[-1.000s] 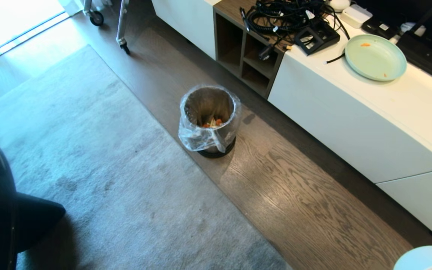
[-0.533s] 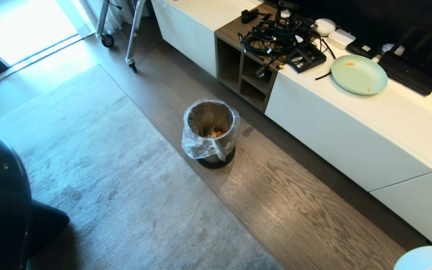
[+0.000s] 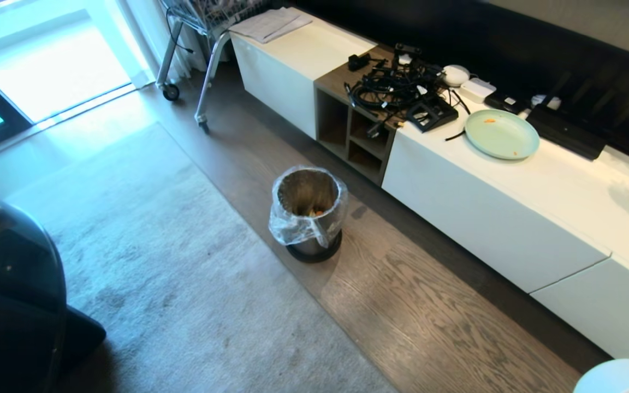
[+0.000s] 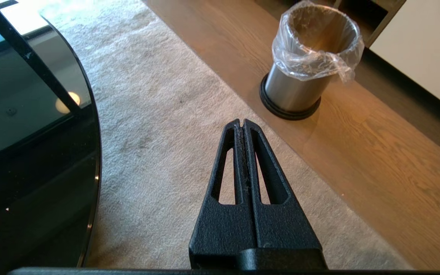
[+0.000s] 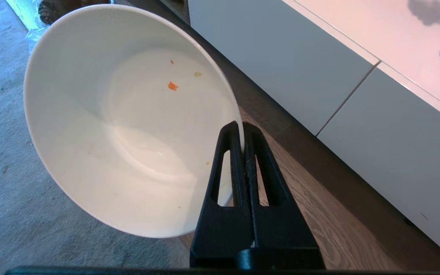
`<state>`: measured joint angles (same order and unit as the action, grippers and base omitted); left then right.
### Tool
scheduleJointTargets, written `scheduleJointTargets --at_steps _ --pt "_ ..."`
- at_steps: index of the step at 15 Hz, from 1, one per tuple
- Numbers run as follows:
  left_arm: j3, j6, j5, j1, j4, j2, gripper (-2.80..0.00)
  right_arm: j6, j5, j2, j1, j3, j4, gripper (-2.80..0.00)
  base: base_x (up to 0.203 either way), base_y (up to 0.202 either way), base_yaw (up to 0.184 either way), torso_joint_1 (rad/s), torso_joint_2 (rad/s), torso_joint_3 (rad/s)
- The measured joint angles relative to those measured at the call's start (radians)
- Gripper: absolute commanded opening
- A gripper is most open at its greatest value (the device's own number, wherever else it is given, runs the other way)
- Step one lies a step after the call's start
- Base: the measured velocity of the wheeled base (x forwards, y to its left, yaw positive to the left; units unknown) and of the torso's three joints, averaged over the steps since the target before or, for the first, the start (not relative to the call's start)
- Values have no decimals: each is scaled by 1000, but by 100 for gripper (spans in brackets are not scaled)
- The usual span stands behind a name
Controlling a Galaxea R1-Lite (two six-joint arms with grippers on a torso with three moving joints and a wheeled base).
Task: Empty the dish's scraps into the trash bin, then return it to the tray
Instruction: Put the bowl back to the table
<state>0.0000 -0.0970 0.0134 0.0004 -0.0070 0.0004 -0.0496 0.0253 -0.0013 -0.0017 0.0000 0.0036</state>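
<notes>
Carpet [image 3: 183, 273], grey and wide, fills the left of the head view, with a strip of wood floor [image 3: 429, 327] running beside it and a long white sideboard [image 3: 511, 218] against the dark wall on the right. A dark, glossy, rounded shape [image 3: 9, 305] is cut off at the lower left of that view; in the left wrist view it reads as the curved edge of a dark glass tabletop. Only the lower frame and castors of a wheeled stand [image 3: 183, 82] show at the top.

On the wood strip, near the sideboard's open cubbies, stands the steel trash bin [image 3: 309, 213], its clear liner bag folded over the rim. Deep inside it, a few orange and pale scraps [image 3: 314, 212] are just visible; most of the bottom is hidden by the wall. A tangle of black cables [image 3: 396, 90] and a pale green plate [image 3: 502, 134] bearing orange crumbs lie on the sideboard top.

The white bowl [image 5: 120, 122] is off the floor, tipped on edge, its rim pinched by the right gripper [image 5: 241, 130]; a few crumbs cling inside. In the head view only a sliver of it shows at the lower right corner. The left gripper [image 4: 242, 124] hangs above the carpet, fingers pressed together on nothing
</notes>
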Motion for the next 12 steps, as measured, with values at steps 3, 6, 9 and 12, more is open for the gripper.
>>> scheduleJointTargets --at_steps 3,6,9,12 --pt "0 0 0 0 0 0 -280 0 0 0 0 0 0 -280 0 0 0 2 3 204" --pt "0 0 0 0 0 0 -280 0 0 0 0 0 0 -280 0 0 0 2 -1 203" --pt "0 -2 0 0 0 0 -280 0 0 0 0 0 0 -280 0 0 0 3 5 198" --pt "0 -3 0 0 0 0 -280 0 0 0 0 0 0 -280 0 0 0 2 3 206"
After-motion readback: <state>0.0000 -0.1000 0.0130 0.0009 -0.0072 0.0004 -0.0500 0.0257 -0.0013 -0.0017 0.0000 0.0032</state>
